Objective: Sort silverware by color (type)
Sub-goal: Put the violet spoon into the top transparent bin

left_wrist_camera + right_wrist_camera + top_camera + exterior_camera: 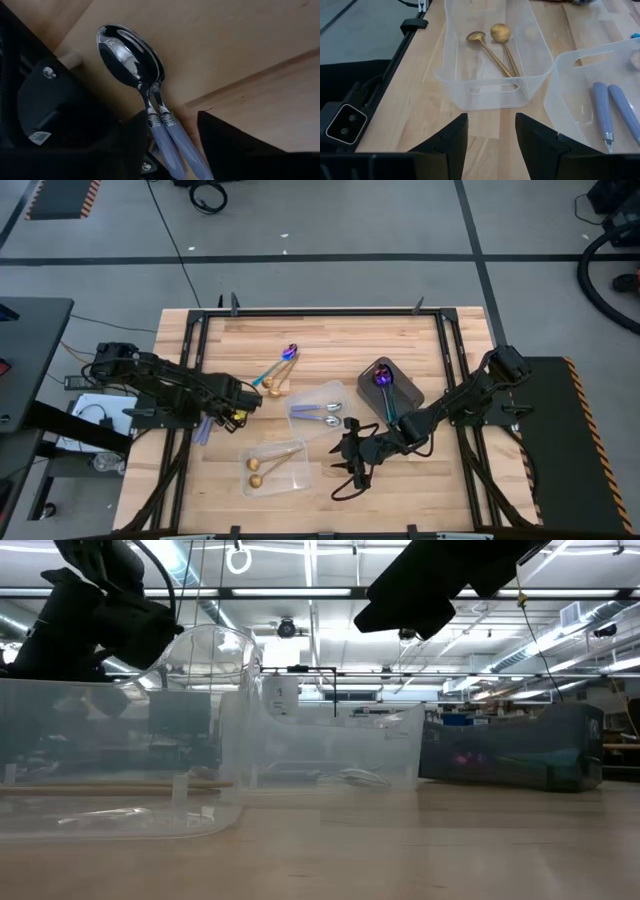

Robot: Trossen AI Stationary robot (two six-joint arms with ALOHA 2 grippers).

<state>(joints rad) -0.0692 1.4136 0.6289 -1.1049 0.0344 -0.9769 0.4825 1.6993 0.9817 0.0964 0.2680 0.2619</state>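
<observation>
The left tool (172,145) stands open at the surface's (330,330) left edge, its fingers either side of two lilac-handled silver spoons (135,65) lying together; whether it grips them I cannot tell. The right tool (490,135) is part open and empty, facing a clear tray (490,95) holding two gold spoons (492,47). Another clear tray (318,412) holds lilac-handled spoons. A purple-blue spoon (383,385) lies on the dark grey tray (410,392); loose spoons (278,368) lie nearby. The left wrist view shows the bowls.
</observation>
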